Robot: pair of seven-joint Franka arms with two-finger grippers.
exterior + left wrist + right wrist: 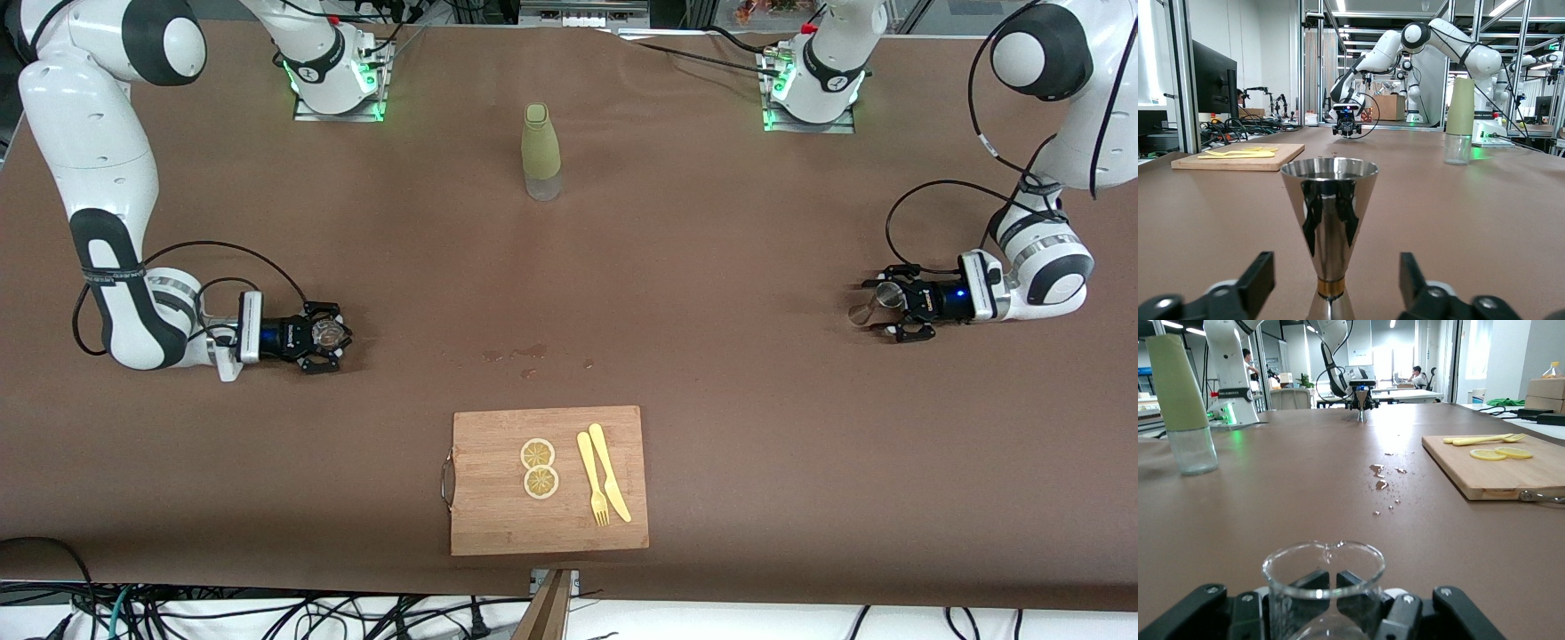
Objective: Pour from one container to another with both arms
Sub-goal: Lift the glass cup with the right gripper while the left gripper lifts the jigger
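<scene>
The small clear glass [331, 334] [1325, 600] stands on the brown table toward the right arm's end. My right gripper [324, 336] [1323, 613] lies low around it, fingers pressed against both sides of the glass. The steel hourglass jigger [876, 300] [1329, 207] stands upright toward the left arm's end. My left gripper [885, 307] [1335, 283] is low at the jigger's waist and open; its fingers [1258, 283] stand well clear of the metal on either side.
A tall olive-green bottle [540, 151] [1460, 110] [1181, 393] stands mid-table near the bases. A wooden cutting board [498, 524] near the front camera carries two lemon slices [538, 467] and a yellow fork and knife [603, 476]. Small wet spots [524, 353] lie between bottle and board.
</scene>
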